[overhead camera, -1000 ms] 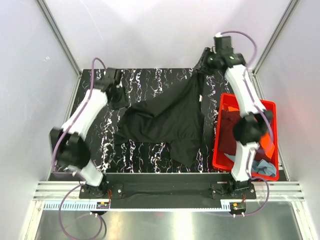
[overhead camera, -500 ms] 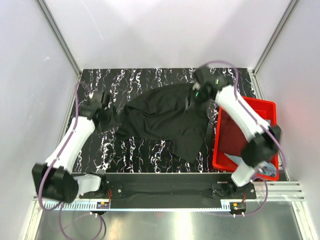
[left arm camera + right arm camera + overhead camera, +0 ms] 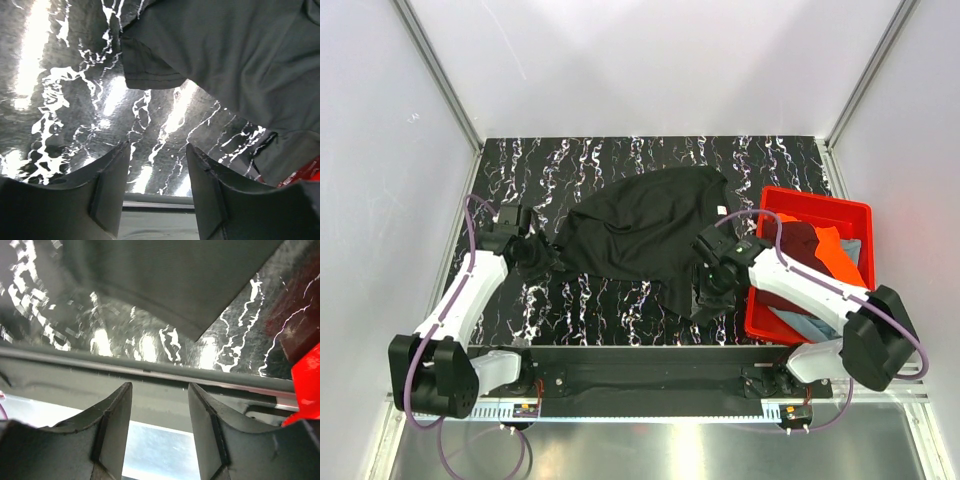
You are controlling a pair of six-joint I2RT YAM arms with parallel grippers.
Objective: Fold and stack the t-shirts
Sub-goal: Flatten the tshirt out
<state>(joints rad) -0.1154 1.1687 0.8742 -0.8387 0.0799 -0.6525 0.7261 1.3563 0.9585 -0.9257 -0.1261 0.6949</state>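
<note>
The black t-shirt [image 3: 650, 232] lies crumpled and spread on the marbled table, one part trailing toward the near edge. My left gripper [image 3: 532, 257] is open and empty, just left of the shirt's left edge; the left wrist view shows the shirt [image 3: 240, 55] and a sleeve hem ahead of the open gripper [image 3: 157, 172]. My right gripper [image 3: 710, 292] is open and empty at the shirt's near right corner; the right wrist view shows the shirt's corner [image 3: 175, 275] above the open gripper [image 3: 159, 410]. Maroon [image 3: 798, 248], orange [image 3: 832, 243] and grey-blue [image 3: 798, 320] shirts lie in the bin.
A red plastic bin [image 3: 863, 212] stands at the table's right edge, close to my right arm; it also shows in the right wrist view [image 3: 307, 380]. The black marbled table [image 3: 620, 160] ends in a metal rail at the near edge [image 3: 650, 355]. White walls enclose the cell.
Both grippers have left the black shirt and drawn back toward the near edge. The shirt, held up at the far right before, now lies loose on the table.
</note>
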